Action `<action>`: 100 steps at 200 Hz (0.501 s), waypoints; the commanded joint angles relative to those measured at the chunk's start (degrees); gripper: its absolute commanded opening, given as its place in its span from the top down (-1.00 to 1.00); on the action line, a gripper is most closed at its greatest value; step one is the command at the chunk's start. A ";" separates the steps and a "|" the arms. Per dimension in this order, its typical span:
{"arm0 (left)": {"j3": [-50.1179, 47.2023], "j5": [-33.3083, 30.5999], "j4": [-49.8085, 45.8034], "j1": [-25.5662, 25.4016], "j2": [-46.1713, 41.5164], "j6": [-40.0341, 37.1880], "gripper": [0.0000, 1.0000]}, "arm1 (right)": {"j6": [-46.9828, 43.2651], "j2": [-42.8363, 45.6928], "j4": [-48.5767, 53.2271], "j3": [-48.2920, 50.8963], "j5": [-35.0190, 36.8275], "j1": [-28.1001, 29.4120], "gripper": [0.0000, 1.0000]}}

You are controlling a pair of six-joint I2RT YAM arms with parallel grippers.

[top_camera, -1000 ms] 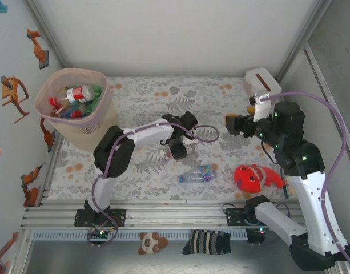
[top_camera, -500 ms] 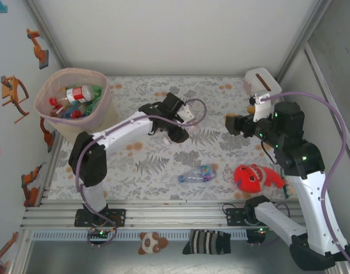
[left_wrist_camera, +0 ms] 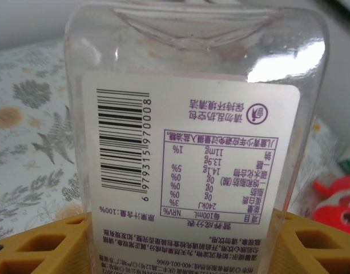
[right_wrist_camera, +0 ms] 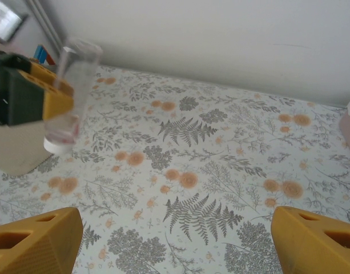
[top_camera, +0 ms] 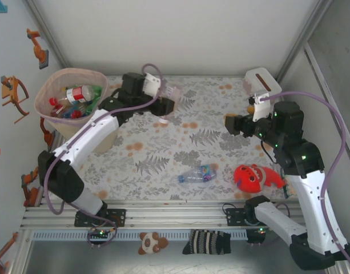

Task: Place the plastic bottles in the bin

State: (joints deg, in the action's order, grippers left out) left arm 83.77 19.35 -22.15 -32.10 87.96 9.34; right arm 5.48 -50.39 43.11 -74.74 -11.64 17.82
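One clear bottle (top_camera: 175,91) | held in left hand (top_camera: 165,106) | cap pointing down

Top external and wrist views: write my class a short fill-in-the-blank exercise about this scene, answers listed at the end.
The left gripper grips a clear bottle printed with a black ____.
The right gripper is ____, nothing between its fingers.
The bin holds several ____.
A loose bottle lies on the table beside a ____ toy.
Answers: barcode; open; bottles; red.
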 commanded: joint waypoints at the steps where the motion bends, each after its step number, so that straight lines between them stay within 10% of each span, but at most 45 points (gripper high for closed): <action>1: -1.28 3.83 6.08 3.86 -5.00 10.75 0.09 | -0.95 0.04 -1.00 -0.52 0.50 0.36 -0.69; 100: 0.41 -14.46 -6.05 22.85 -19.87 29.75 0.30 | -0.84 -2.33 -3.66 -0.40 -1.70 0.37 -0.70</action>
State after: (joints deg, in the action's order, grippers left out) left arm 82.63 12.64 -22.00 -12.32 70.72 32.47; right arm 5.45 -52.29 41.69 -74.74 -12.40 17.82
